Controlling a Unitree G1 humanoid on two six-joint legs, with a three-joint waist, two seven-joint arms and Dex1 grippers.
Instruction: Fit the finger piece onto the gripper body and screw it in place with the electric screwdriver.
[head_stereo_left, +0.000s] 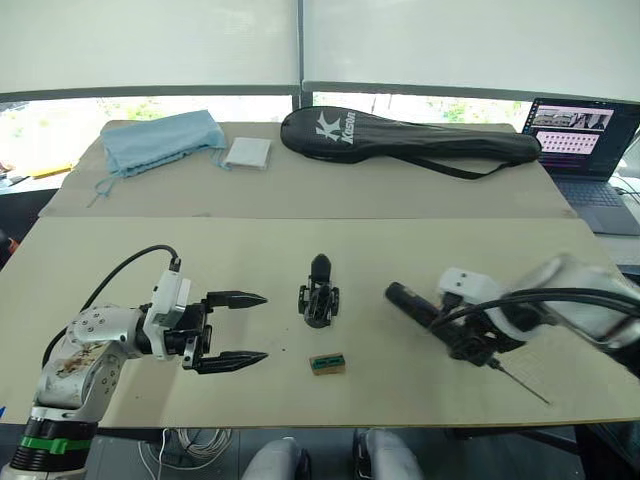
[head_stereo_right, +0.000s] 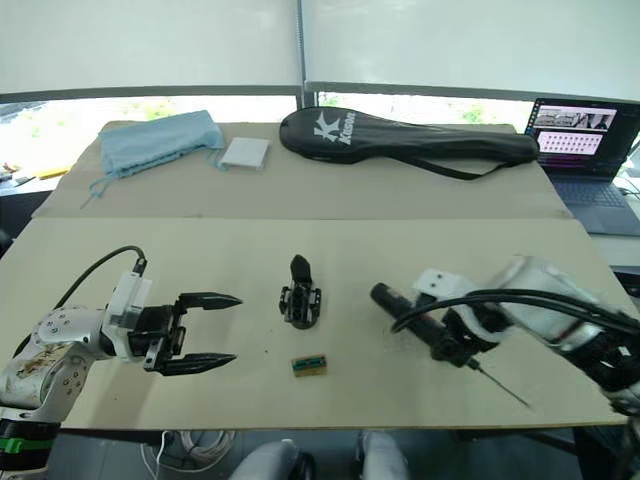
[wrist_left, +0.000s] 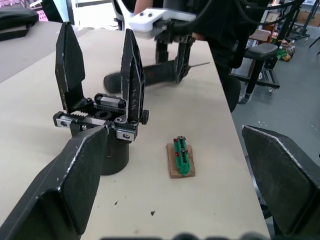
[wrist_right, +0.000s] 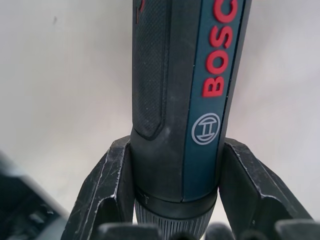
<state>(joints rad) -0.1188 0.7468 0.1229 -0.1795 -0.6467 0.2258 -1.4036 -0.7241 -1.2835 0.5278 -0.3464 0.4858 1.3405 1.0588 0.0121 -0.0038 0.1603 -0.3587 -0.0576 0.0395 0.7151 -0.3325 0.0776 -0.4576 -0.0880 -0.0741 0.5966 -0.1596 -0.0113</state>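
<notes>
The gripper body (head_stereo_left: 318, 303) stands at the table's middle. In the left wrist view it (wrist_left: 107, 117) carries two black pointed pieces upright on its rail; I cannot tell which is the finger piece. My left gripper (head_stereo_left: 262, 327) hovers open to the body's left, fingers pointing at it, nothing between them. The electric screwdriver (head_stereo_left: 415, 303) lies low over the table on the right, its thin bit (head_stereo_left: 525, 385) pointing toward the front right edge. My right gripper (head_stereo_left: 472, 345) is shut on its barrel; the right wrist view shows both fingers (wrist_right: 107, 180) clamped around the blue-and-black barrel (wrist_right: 175, 90).
A small green-and-tan box (head_stereo_left: 327, 363) lies just in front of the gripper body. On the far table sit a black racket bag (head_stereo_left: 400, 140), a blue cloth (head_stereo_left: 160, 140) and a white pad (head_stereo_left: 247, 152). A laptop (head_stereo_left: 585, 150) stands at the far right.
</notes>
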